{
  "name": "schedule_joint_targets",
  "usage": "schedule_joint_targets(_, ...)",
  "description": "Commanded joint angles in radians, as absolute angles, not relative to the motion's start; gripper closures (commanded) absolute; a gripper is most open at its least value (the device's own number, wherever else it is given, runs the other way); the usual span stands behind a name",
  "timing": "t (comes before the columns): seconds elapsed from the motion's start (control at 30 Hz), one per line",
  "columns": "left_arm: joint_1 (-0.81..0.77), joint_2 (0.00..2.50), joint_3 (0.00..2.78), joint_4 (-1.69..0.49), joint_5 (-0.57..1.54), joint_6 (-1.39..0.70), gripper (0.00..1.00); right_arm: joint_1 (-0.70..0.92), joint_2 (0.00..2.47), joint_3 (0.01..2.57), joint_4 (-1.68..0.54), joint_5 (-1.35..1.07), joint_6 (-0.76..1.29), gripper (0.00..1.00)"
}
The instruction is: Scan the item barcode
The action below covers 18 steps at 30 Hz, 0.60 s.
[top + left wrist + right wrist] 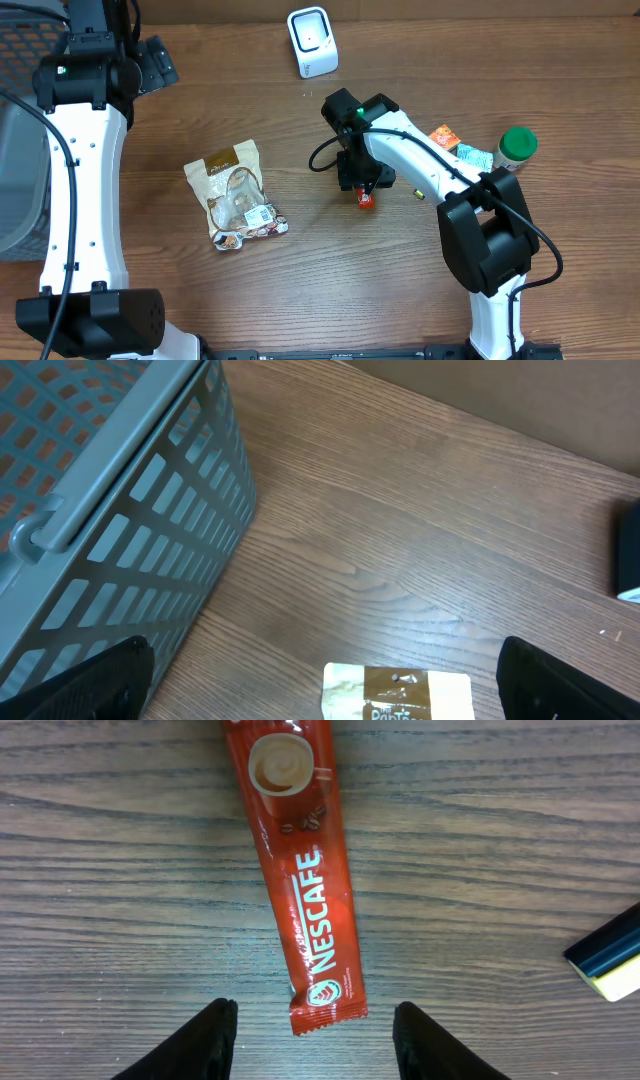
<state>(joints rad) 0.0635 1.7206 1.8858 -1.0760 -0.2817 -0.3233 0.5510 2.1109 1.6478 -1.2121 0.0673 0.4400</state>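
Coffee stick between part-open right fingers, mid-table.

About halfway back on the table, left of the middle, a clear snack bag (236, 195) lies flat. Level with it near the table's middle, the red Nescafé stick (300, 870) lies flat on the wood. The right gripper (313, 1007) points down over it, jaws partly apart. The stick's end sits between the fingertips with a gap on either side, so nothing is gripped. Farther back toward the right edge lie an orange sachet (445, 137) and a teal sachet (476, 157), just beside a green-lidded jar (517, 146). By the far left corner, the left gripper (322, 645) hangs spread wide and empty near the grey basket (150, 490). The white scanner (312, 42) stands upright at the far edge, well apart from the stick.
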Motion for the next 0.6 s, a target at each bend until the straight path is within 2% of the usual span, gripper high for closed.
schedule_joint_targets(0.0,0.062,1.73,1.893,-1.073,-0.295,-0.337,0.0,0.548,2.11,1.638,-1.209,0.078,0.436,0.48)
schedule_joint_targets(0.13,0.062,1.73,1.893,-1.074,-0.295,-0.337,0.0,0.548,2.11,1.6,-1.18,0.078,0.436,0.48)
schedule_joint_targets(0.5,0.062,1.73,1.893,-1.073,-0.295,-0.337,0.0,0.542,2.11,1.397,-0.91,0.121,0.384,0.48)
schedule_joint_targets(0.53,0.062,1.73,1.893,-1.074,-0.295,-0.337,0.0,0.54,2.11,1.394,-0.916,0.128,0.384,0.5)
schedule_joint_targets(0.57,0.062,1.73,1.893,-1.073,-0.295,-0.337,0.0,0.539,2.11,1.394,-0.923,0.132,0.384,0.56)
